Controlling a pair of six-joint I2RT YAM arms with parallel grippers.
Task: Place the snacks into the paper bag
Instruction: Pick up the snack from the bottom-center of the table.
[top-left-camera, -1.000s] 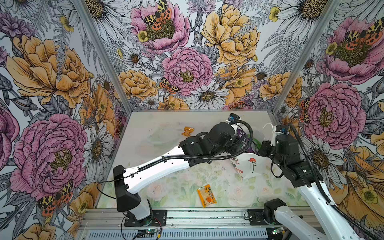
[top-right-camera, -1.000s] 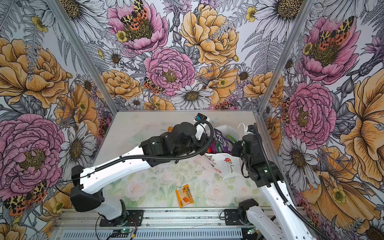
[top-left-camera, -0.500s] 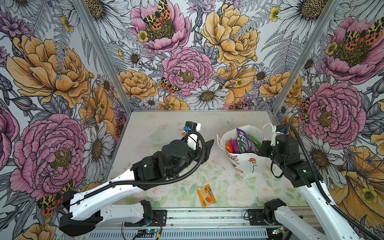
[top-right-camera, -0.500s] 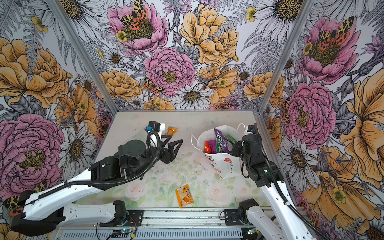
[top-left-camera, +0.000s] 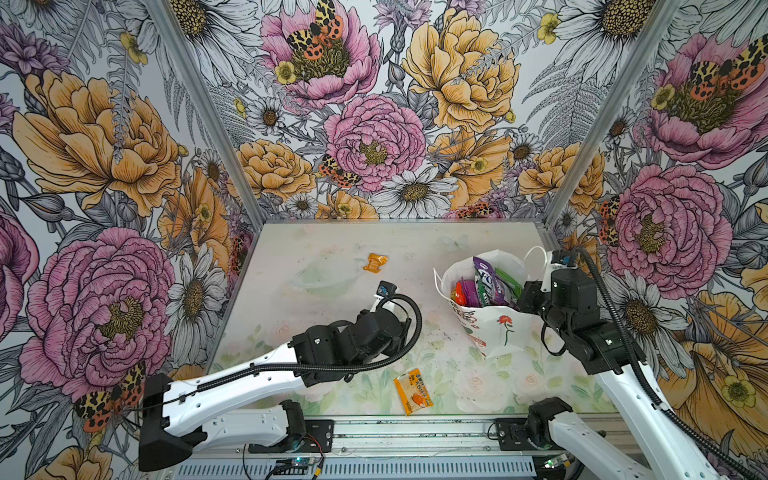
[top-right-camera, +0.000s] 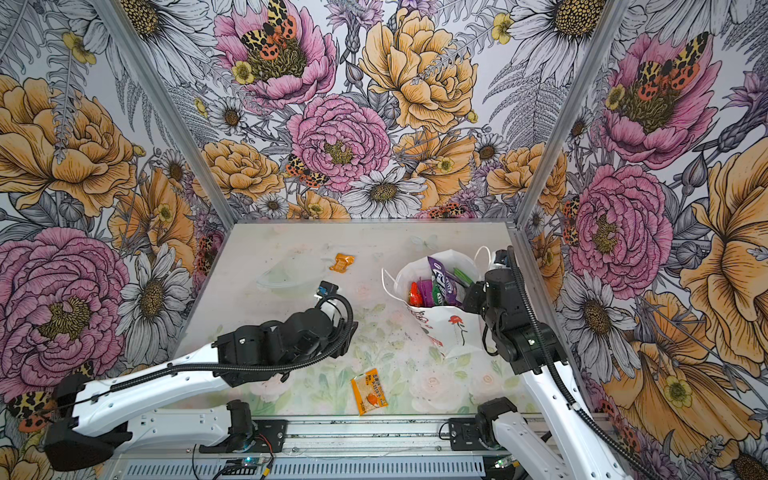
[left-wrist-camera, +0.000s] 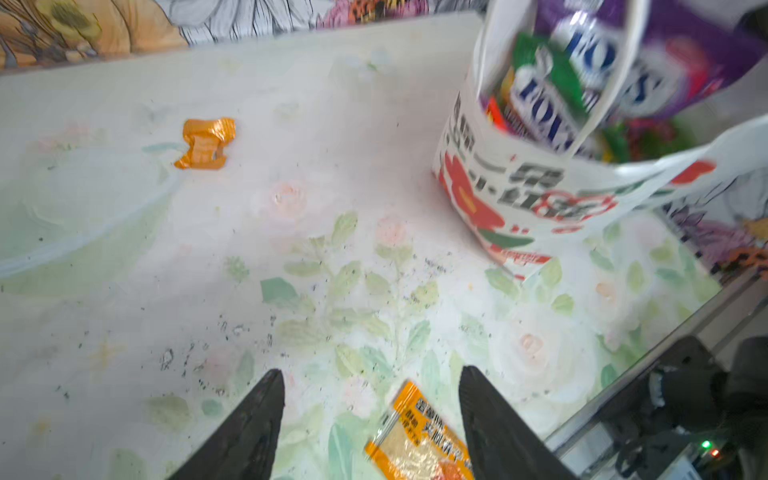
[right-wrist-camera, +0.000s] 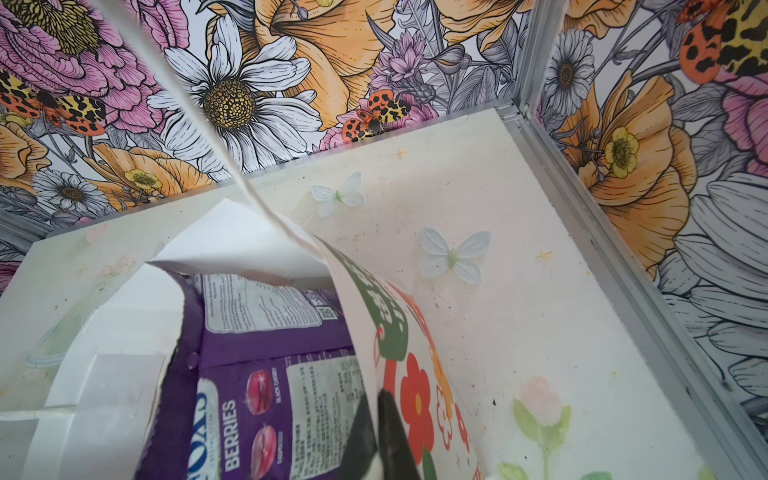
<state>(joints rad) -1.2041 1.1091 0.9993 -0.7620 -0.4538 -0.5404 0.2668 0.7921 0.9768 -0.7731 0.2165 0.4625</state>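
Note:
The white paper bag (top-left-camera: 494, 332) (top-right-camera: 455, 334) stands at the right of the table, with purple, green and red snacks (top-left-camera: 484, 276) sticking out of its mouth. My right gripper (right-wrist-camera: 376, 401) is shut on the bag's rim, beside a purple pouch (right-wrist-camera: 266, 357). A flat orange packet (top-left-camera: 413, 390) (top-right-camera: 369, 392) lies near the front edge. My left gripper (left-wrist-camera: 372, 374) hovers open well above this packet (left-wrist-camera: 419, 436), nothing held. A crumpled orange sachet (top-left-camera: 375, 262) (left-wrist-camera: 205, 143) lies further back.
A faint green shape is printed on the floral mat at the middle left. The metal front rail (top-left-camera: 415, 428) runs just in front of the flat packet. Patterned walls close in three sides; the bag stands near the right wall.
My left arm has pulled away from the bag's mouth and swung down to the front middle over the flat orange packet, its jaws spreading wider. The right arm and the bag stayed put.

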